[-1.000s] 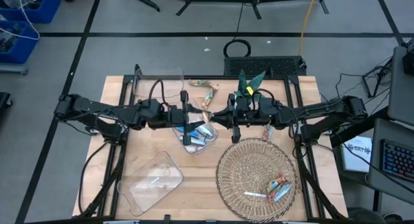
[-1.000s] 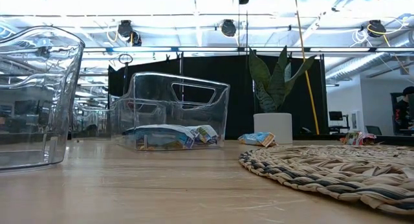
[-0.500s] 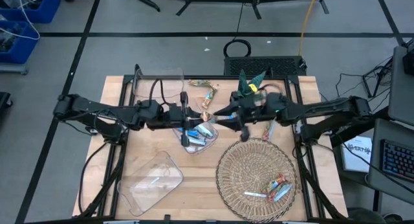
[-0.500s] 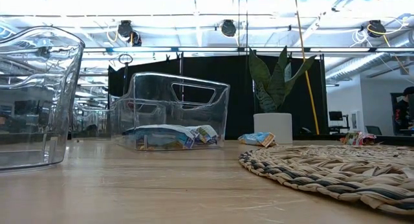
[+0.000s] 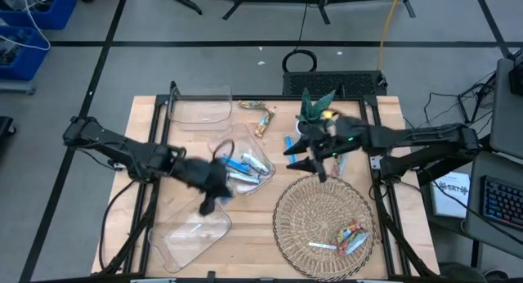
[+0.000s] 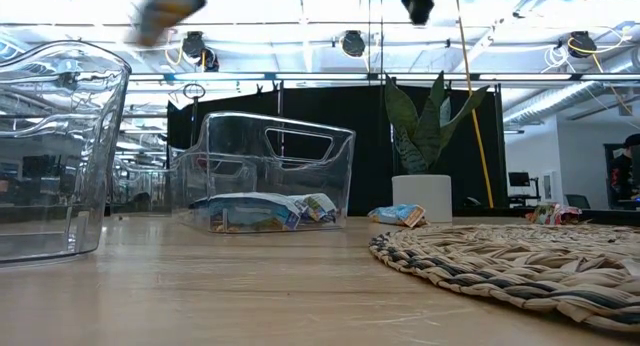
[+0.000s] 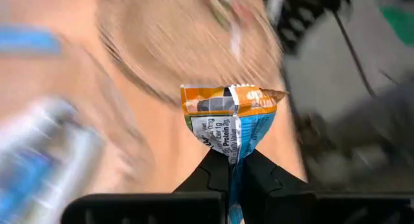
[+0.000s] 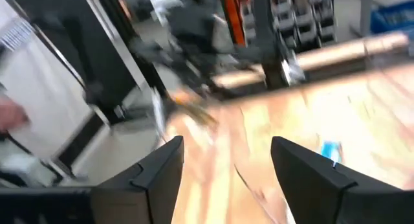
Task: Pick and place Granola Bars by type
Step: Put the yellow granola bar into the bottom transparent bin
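My left gripper [image 5: 206, 208] hangs over the far edge of the near-left clear bin [image 5: 189, 227], shut on an orange-and-blue granola bar [image 7: 228, 117], which also shows high up in the low view as a blurred bar [image 6: 165, 6]. The middle clear bin [image 5: 245, 162] holds several blue bars [image 6: 262, 211]. My right gripper [image 5: 315, 170] is open over the far rim of the woven basket [image 5: 323, 213], which holds a few bars [image 5: 347, 236]. A blue bar [image 5: 288, 141] lies flat on the table left of it. My left gripper pinches the bar's blue end [image 7: 232, 154] between its two fingers. The orange end [image 7: 226, 98] sticks out past the fingertips. The bar is lifted clear of the table and the bins.
A third clear bin [image 5: 200, 110] stands at the far left. Loose bars [image 5: 260, 116] lie at the far middle, beside the potted plant [image 5: 315, 110]. Bare wood lies between the near-left bin and the basket.
My left gripper has shut on the orange-and-blue bar in mid-air, taking it from my right gripper, and swung with it toward the table's near edge, to the near-left bin. My right gripper has opened and gone right and nearer, to the basket's far rim.
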`<state>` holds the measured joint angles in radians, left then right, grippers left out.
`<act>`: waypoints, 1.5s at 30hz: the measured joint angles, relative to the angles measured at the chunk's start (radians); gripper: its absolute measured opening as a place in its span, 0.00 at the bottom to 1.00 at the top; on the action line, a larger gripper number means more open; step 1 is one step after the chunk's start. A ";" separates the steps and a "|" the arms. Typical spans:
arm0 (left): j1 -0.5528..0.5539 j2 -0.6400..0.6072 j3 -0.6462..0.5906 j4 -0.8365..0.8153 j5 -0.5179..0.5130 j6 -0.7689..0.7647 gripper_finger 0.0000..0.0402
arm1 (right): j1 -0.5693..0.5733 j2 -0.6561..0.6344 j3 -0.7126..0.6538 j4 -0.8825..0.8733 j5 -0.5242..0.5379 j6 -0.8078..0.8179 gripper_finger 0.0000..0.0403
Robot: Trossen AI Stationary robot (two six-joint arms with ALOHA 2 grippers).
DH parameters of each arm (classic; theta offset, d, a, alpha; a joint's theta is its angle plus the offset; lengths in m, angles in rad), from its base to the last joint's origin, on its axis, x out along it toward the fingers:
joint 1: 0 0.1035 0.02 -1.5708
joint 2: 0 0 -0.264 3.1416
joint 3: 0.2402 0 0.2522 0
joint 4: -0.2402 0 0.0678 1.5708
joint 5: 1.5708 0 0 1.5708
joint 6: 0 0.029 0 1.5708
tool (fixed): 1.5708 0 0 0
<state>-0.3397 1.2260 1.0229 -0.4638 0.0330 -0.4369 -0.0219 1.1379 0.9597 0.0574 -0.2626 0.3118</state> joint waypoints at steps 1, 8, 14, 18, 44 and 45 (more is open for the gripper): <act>-0.031 0.008 0.000 -0.025 0.005 -0.030 0.03 | 0.000 0.007 -0.013 0.000 0.000 -0.010 0.55; -0.195 0.046 -0.005 -0.127 -0.075 -0.096 0.03 | 0.000 0.045 -0.049 0.066 -0.004 -0.017 0.54; -0.259 0.072 -0.159 0.018 -0.059 -0.062 0.03 | 0.000 0.042 -0.058 0.103 -0.004 -0.051 0.55; -0.267 0.071 -0.264 0.128 -0.072 -0.036 0.03 | 0.000 0.042 -0.058 0.057 0.002 -0.100 0.55; -0.230 -0.147 -0.460 0.362 -0.052 -0.064 0.57 | 0.300 0.228 0.005 -0.390 0.657 0.415 0.50; -0.230 -0.160 -0.460 0.362 -0.064 -0.067 0.58 | 0.306 0.242 0.000 -0.407 0.723 0.460 0.50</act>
<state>-0.5694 1.0657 0.5625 -0.1017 -0.0307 -0.5041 0.2840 1.3797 0.9593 -0.3499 0.4599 0.7720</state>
